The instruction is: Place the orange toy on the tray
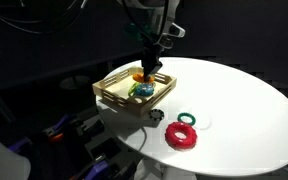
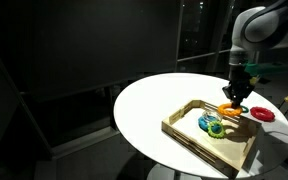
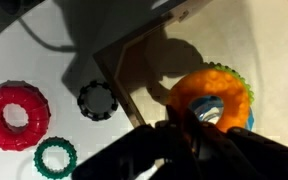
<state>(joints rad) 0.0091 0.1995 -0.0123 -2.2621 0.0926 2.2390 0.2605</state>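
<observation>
In an exterior view, pinching the orange toy (image 1: 141, 76) in the gripper (image 1: 150, 66) over the tray (image 1: 112, 92), near its back rim. Wide free room on the table (image 1: 244, 100) up to its round edge.

In an exterior view, over the tray's far corner, red ring (image 2: 261, 114) just beyond.

In the wrist view, closed on the toy inside the tray's rim; outside it, 3 rings, among them green ring (image 3: 55, 156) and black ring (image 3: 97, 99).

Plastic-looking orange toy (image 3: 212, 92), light-wood slatted tray (image 1: 114, 93), smooth white table (image 1: 244, 110).
</observation>
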